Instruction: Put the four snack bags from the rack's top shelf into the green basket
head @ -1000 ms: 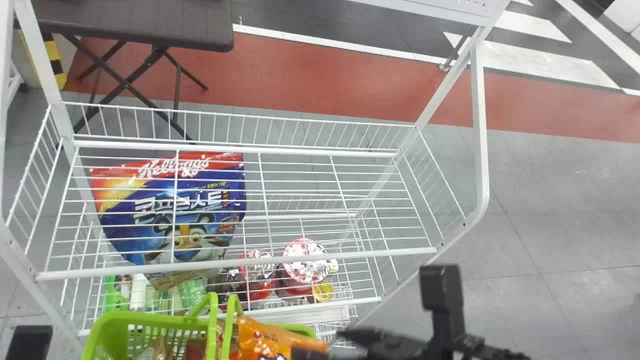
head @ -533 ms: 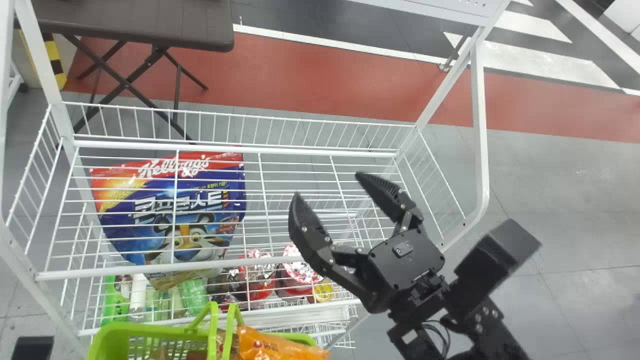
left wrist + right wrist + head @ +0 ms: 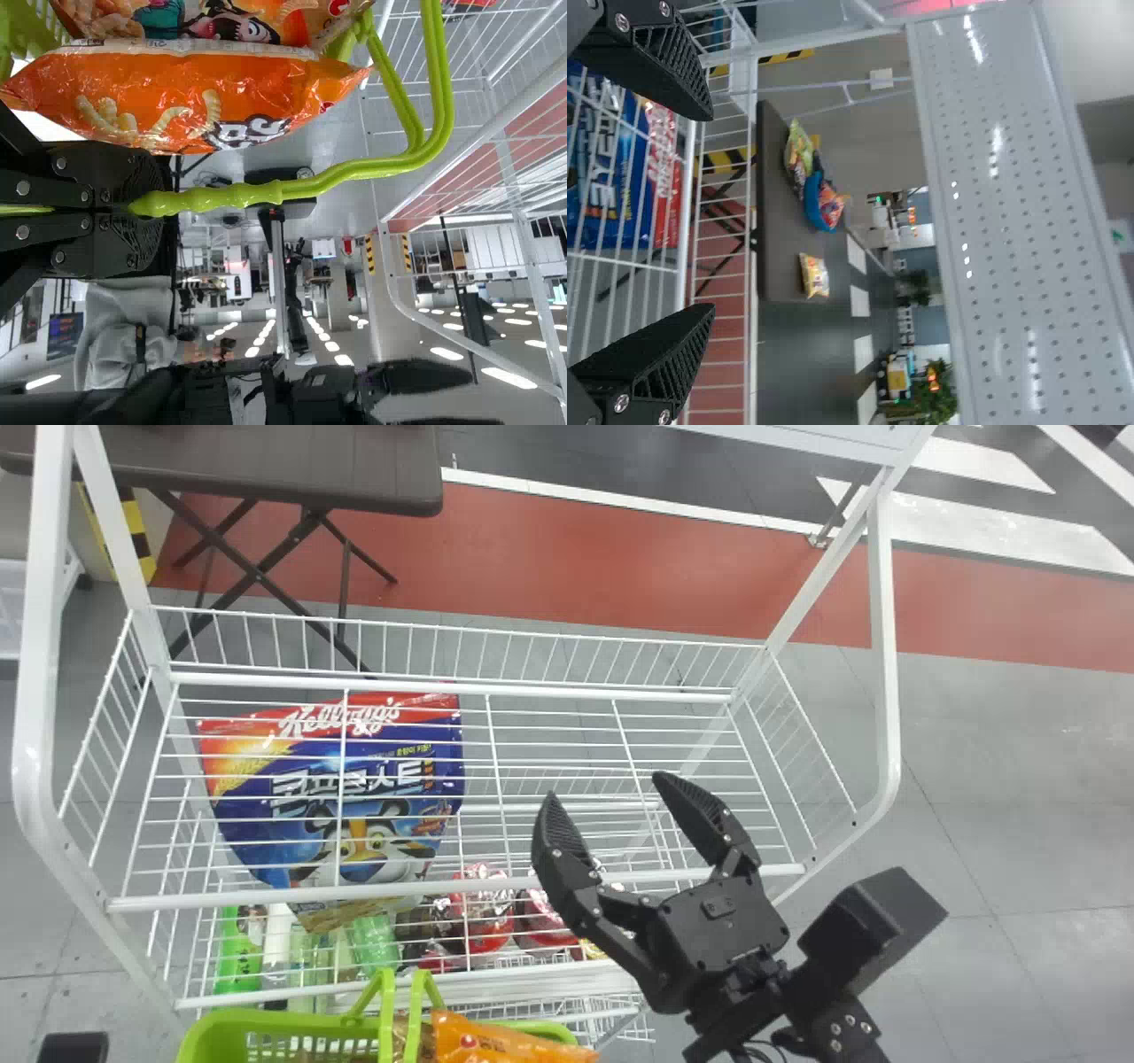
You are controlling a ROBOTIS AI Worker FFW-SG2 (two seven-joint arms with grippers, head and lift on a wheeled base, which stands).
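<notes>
The right gripper (image 3: 605, 786) is released, its two fingers spread wide with nothing between them, by the near right part of the white wire rack (image 3: 884, 646). The left gripper (image 3: 146, 208) is clenched around the handle (image 3: 310, 186) of the green basket (image 3: 208, 1036), which is near and to the left, by the rack's near side. Snack bags are in the basket — one orange bag (image 3: 505, 1042) at its right part, and a second orange packet (image 3: 244, 19) right beside one in the left wrist view. A blue-and-red cereal bag (image 3: 372, 762) shows behind the wires at left; the brown table (image 3: 266, 465) stands far left.
</notes>
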